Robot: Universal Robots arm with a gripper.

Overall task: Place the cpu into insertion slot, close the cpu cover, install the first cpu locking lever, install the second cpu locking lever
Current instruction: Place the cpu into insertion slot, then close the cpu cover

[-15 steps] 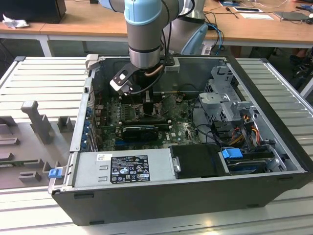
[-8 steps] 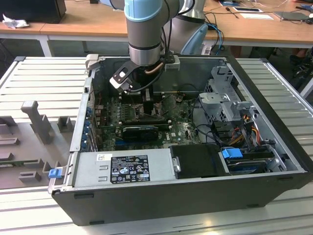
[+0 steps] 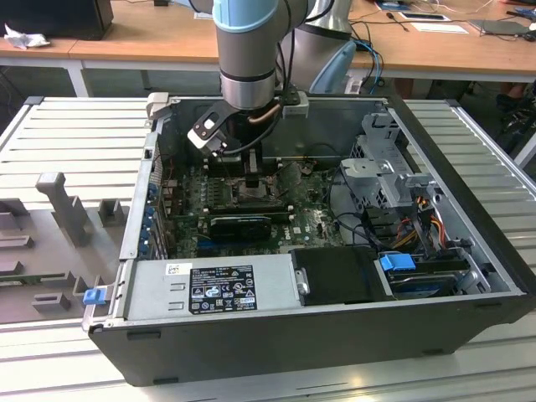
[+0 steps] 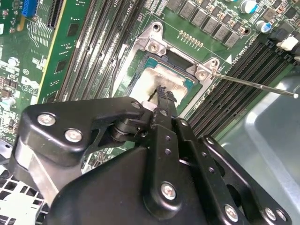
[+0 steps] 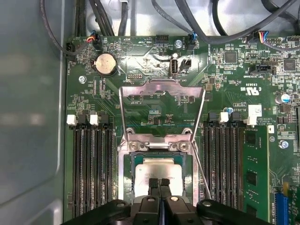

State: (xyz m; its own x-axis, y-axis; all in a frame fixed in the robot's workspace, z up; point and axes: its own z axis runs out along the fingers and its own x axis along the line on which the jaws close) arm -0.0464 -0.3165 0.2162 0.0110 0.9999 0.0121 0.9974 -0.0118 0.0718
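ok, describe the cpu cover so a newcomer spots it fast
On the green motherboard, find the socket between the two banks of black memory slots. The cpu cover is the thin dull-silver frame swung open from the socket's edge; unlike the solid silvery cpu seated there, its middle is a large square window.

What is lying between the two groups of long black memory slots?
In the first wrist view the insertion slot lies between them, with the cpu in it and the gripper directly over the cpu.
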